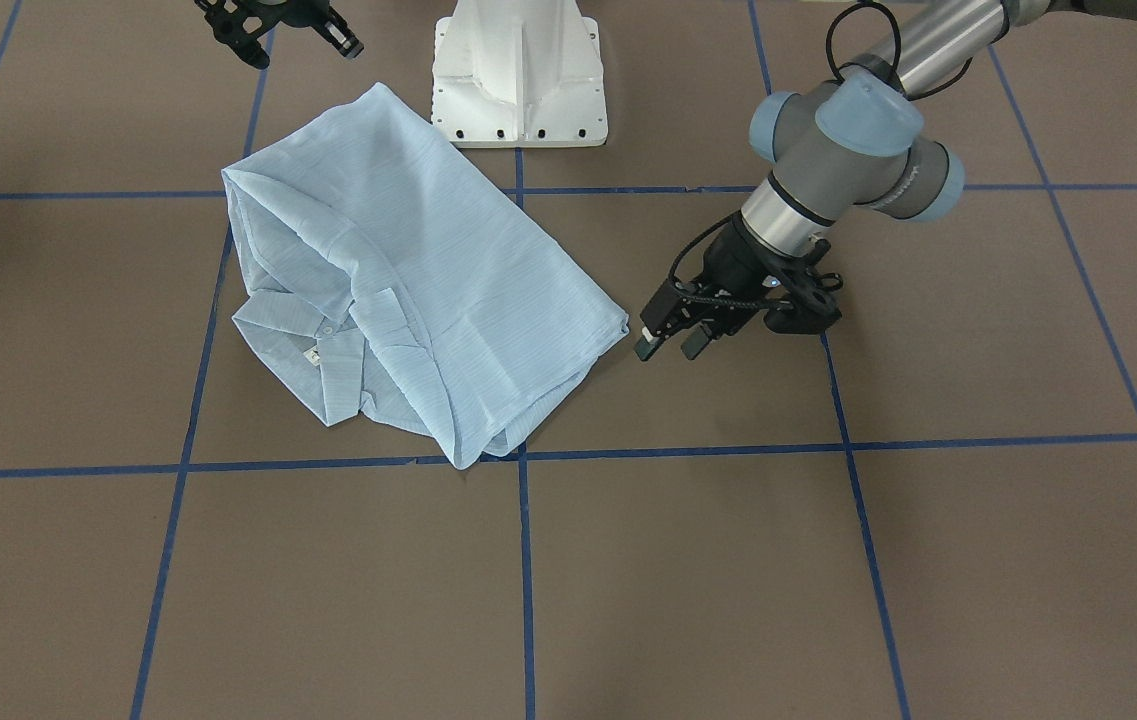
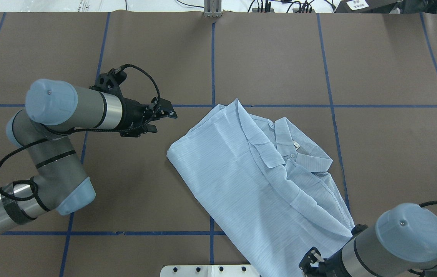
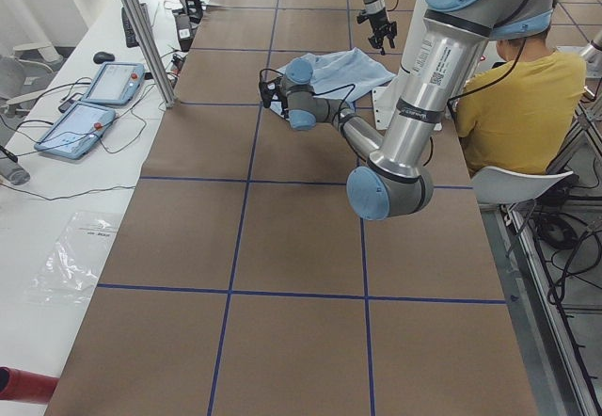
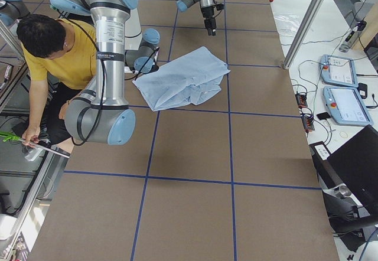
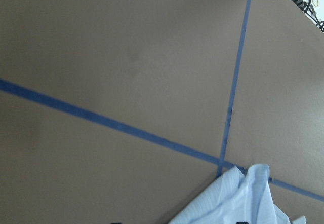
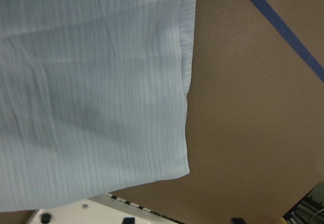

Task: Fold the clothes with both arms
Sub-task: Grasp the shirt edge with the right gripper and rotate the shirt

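The clothes, one pale-blue striped shirt point(image 1: 408, 270), lie folded into a rough rectangle on the brown table, collar and white label point(image 1: 311, 353) showing at one side. The shirt point(image 2: 256, 181) sits right of centre in the overhead view. My left gripper point(image 1: 668, 347) is open and empty, hovering low just beside the shirt's corner without touching it. In the overhead view the left gripper point(image 2: 163, 120) points toward the shirt's left edge. My right gripper point(image 1: 300, 50) is open, raised above the table beyond the shirt's near corner, holding nothing. The right wrist view shows the shirt's hem point(image 6: 91, 92) below it.
The white pedestal base point(image 1: 518, 80) stands at the robot's edge, touching the shirt's corner area. Blue tape lines point(image 1: 525, 560) grid the brown table. A person in a yellow shirt point(image 4: 59, 60) sits behind the robot. Two tablets point(image 4: 342, 90) lie on the side bench.
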Action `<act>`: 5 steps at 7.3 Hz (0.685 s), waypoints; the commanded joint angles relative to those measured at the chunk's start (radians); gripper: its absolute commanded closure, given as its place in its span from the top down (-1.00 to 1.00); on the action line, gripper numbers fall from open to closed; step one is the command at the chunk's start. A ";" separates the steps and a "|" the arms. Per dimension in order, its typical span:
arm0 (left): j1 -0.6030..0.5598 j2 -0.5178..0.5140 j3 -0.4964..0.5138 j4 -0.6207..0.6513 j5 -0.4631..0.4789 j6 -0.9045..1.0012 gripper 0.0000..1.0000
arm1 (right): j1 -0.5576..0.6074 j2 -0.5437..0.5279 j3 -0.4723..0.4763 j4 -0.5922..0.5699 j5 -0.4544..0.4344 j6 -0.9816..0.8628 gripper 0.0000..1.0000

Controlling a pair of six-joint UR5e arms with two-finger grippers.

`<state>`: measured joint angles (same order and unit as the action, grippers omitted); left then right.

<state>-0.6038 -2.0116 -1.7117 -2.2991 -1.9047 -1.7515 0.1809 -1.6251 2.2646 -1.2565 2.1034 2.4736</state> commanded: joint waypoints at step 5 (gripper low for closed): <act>0.194 -0.015 0.013 0.158 0.131 -0.062 0.92 | 0.472 0.234 -0.286 -0.006 0.007 -0.086 1.00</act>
<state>-0.4163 -2.0108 -1.7259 -2.1467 -1.7803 -1.8115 0.6043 -1.4142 2.0052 -1.2620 2.1149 2.4343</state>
